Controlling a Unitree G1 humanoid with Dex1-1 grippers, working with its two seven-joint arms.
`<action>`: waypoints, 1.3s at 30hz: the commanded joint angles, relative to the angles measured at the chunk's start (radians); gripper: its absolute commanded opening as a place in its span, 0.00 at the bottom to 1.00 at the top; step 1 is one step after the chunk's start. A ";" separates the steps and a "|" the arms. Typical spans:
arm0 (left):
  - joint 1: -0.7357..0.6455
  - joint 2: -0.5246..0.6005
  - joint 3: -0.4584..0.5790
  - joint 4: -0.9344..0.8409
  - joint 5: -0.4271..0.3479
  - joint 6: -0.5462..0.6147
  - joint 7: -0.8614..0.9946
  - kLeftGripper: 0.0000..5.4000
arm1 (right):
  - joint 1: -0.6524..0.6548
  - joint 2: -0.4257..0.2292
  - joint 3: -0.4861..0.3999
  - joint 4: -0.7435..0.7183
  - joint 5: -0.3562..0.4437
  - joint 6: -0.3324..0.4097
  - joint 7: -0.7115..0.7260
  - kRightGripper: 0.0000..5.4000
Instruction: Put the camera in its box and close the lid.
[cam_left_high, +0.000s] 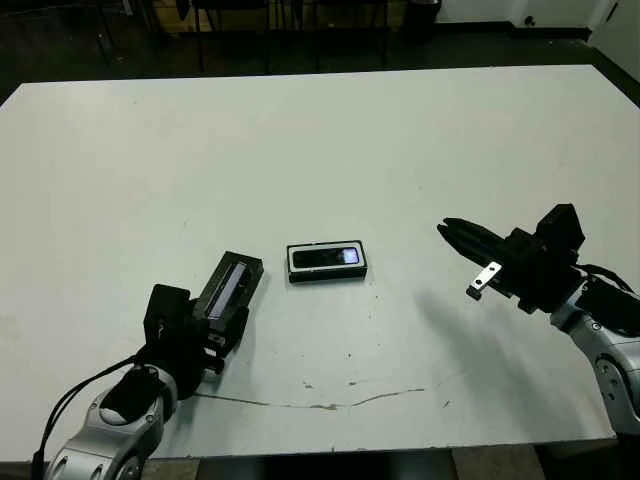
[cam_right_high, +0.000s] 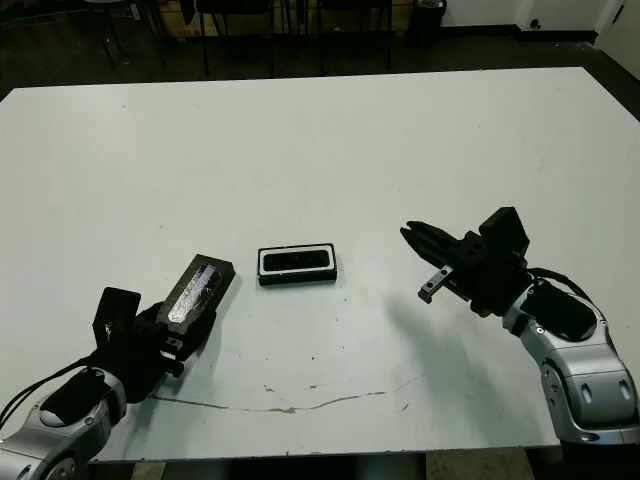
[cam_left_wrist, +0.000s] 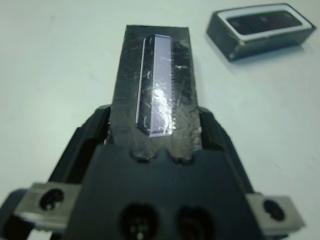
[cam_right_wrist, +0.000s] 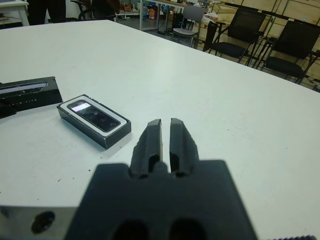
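The camera (cam_left_high: 327, 257) is seen lying inside the box (cam_left_high: 327, 262), which is set on the white table (cam_left_high: 320, 150) nearer its front edge, about midway along it. The lid (cam_left_high: 228, 288) is clamped between the fingers of the left gripper (cam_left_high: 212, 325), silvery panel upward, toward the front left corner. The right gripper (cam_left_high: 456, 234) is held above the table near its right edge, fingers pressed together and empty.

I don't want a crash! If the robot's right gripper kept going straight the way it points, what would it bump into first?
Probably nothing on the table. The right gripper points past the box with the camera inside, over the bare table behind it.
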 joint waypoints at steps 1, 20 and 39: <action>-0.052 0.048 0.054 0.027 -0.030 -0.022 -0.052 0.52 | -0.019 0.015 0.010 0.040 -0.011 -0.020 0.000 0.00; -0.660 0.376 0.017 0.744 -0.155 -0.398 -0.825 0.52 | -0.068 0.041 0.017 0.099 -0.048 0.011 -0.061 0.00; -0.927 0.213 -0.150 1.204 -0.087 -0.451 -1.086 0.52 | -0.091 0.055 0.027 0.133 -0.050 0.016 -0.077 0.00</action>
